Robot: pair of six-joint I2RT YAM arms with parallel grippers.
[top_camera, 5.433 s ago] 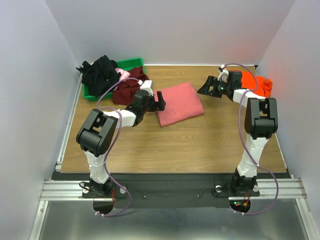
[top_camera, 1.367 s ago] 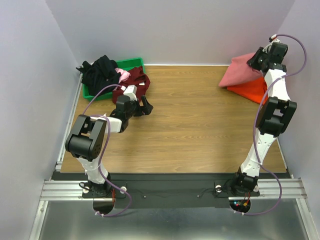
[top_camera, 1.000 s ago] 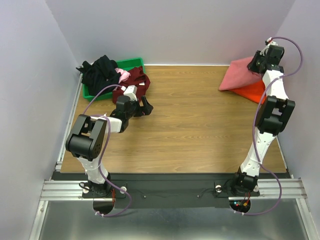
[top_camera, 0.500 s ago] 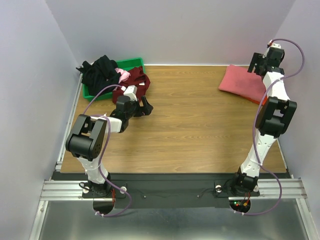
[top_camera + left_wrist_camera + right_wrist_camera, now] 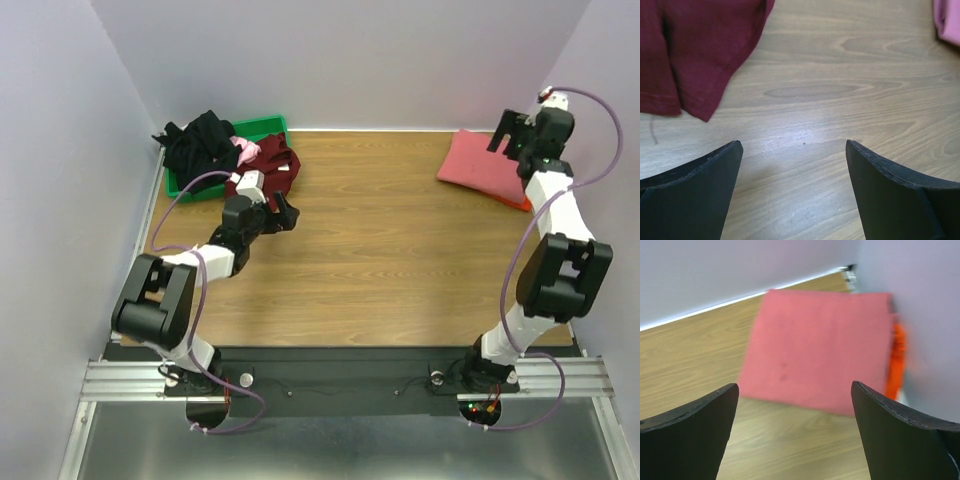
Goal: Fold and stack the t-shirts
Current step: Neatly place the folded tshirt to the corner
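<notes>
Right wrist shows the right gripper (image 5: 794, 390) wide open, empty, facing the salmon-pink shirt (image 5: 815, 350); the orange shirt (image 5: 897, 360) pokes out beneath, so an uneven stack may slump.

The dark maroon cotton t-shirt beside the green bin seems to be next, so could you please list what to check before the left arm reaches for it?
1. Left gripper open and empty: ok.
2. Dark maroon cotton t-shirt ahead of that gripper, its hem on the wooden table: ok.
3. Maroon shirt free of the black t-shirt and the light pink t-shirt at the green plastic bin: cannot tell, they lie bunched together.
4. Right gripper open, holding nothing: ok.
5. Folded salmon-pink t-shirt lying flat on the bright orange t-shirt: ok.
</notes>
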